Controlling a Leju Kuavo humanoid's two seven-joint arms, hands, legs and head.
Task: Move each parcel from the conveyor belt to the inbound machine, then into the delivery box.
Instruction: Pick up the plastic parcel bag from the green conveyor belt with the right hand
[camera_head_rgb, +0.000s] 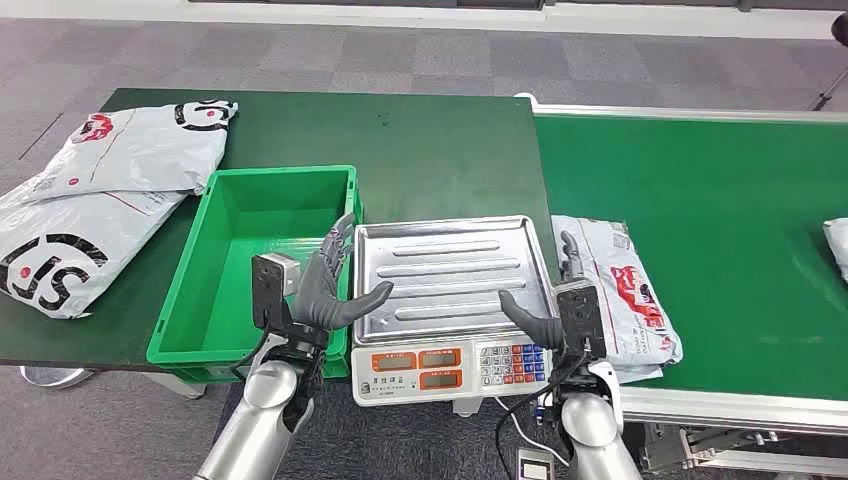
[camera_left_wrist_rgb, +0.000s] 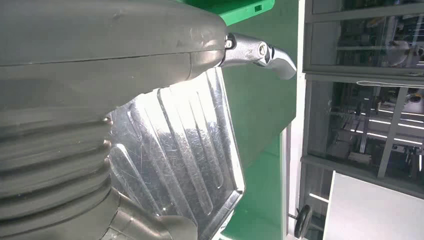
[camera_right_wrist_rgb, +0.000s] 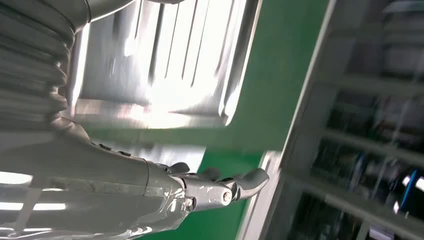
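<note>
Nearest, the left hand (camera_head_rgb: 325, 288) and right hand (camera_head_rgb: 550, 305) hovered spread and empty at either side of the weighing scale's (camera_head_rgb: 450, 305) steel pan, thumbs over it. A grey parcel (camera_head_rgb: 625, 300) lay on the conveyor belt (camera_head_rgb: 700, 190) at its near edge, just right of the scale. The green crate (camera_head_rgb: 250, 270) sat left. Two parcels (camera_head_rgb: 100, 200) rested at the table's (camera_head_rgb: 420, 150) far left corner.

A grey parcel (camera_head_rgb: 625, 290) lies flat on the green conveyor belt (camera_head_rgb: 700, 200) beside the empty scale (camera_head_rgb: 450, 300).
</note>
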